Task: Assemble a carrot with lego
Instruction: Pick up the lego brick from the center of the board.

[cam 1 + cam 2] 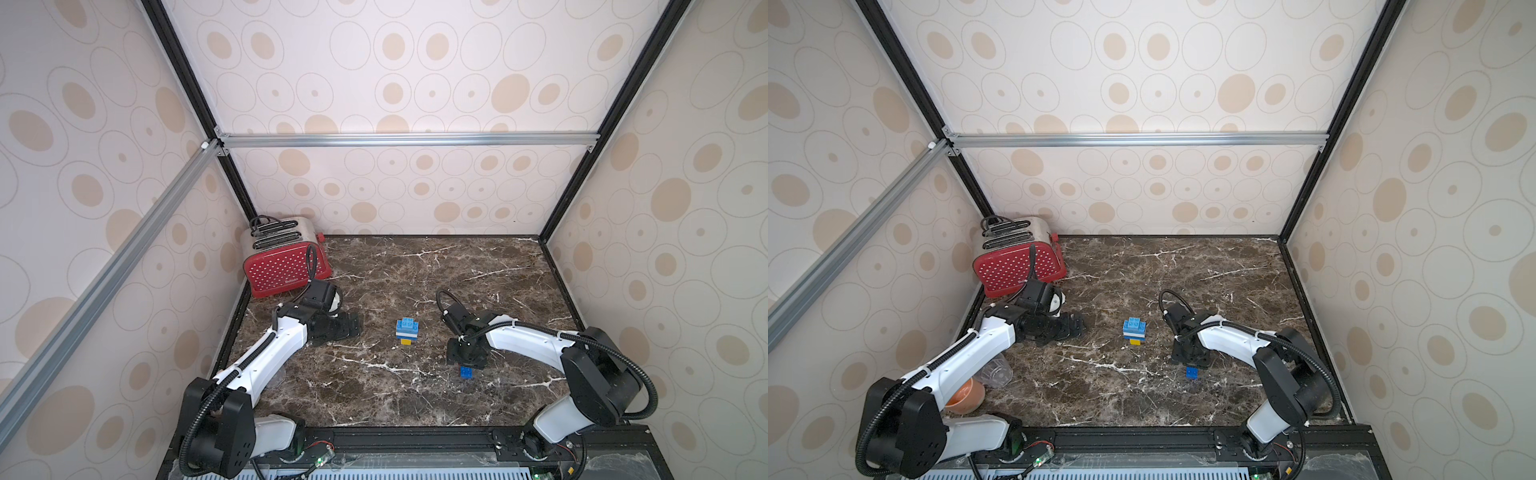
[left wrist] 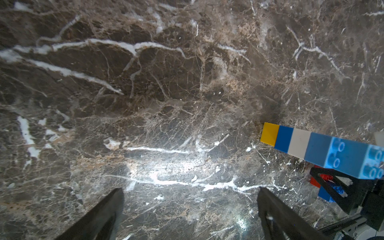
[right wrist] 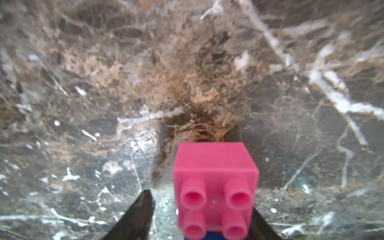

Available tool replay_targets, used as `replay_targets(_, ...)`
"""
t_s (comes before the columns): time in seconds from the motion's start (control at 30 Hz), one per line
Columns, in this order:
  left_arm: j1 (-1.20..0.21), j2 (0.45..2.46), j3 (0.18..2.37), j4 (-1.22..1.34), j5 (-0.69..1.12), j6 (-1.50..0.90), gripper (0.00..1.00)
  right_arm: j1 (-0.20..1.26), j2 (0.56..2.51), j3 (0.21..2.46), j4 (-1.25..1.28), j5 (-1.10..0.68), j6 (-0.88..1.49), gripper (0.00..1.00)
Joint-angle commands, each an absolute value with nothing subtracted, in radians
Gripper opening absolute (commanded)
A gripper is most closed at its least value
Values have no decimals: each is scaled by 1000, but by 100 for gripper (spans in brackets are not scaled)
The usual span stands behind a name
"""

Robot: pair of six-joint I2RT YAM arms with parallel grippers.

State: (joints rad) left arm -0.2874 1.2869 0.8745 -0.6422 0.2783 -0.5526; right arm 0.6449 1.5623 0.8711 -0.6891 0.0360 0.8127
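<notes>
Presently we see the half-built carrot [image 1: 407, 331], a stack of chunky studded plastic bricks, yellow at the foot, then dark blue, white and light blue. It stands upright near the middle of the dark brown marbled tabletop [image 1: 415, 266], between our two arms. Our left claw [image 1: 353, 326] hovers on one side of the stack, released, its black fingers [image 2: 99, 216] spread wide with nothing between them, near the carrot but not touching it. Our right claw [image 1: 465, 359] points down at the tabletop on the other side, apart from the stack. In its wrist view a small square pink plastic brick [image 3: 216, 182] sits studs-up between the jaws. One finger is right at its edge and a gap shows on the other side, so the brick is straddled, not clenched. A small dark blue brick [image 1: 466, 372] lies just beside the pink one.
</notes>
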Motion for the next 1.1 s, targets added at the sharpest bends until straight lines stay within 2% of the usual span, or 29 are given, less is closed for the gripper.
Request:
replay_targets(0.0, -279, 1285, 873, -642, 266, -565, 99, 643, 1569, 902, -711, 89, 816, 58)
replay_targets(0.27, -280, 1285, 871, -642, 263, -567, 99, 642, 1612, 934, -744, 116, 828, 46)
replay_targets(0.63, -280, 1289, 871, -641, 261, -574, 99, 638, 1635, 940, -738, 104, 820, 41)
replay_targets(0.77, -280, 1287, 870, -642, 260, -576, 99, 639, 1626, 938, -741, 109, 818, 33)
replay_targets(1.07, -280, 1281, 867, -641, 260, -575, 99, 638, 1566, 990, -776, 66, 735, 31)
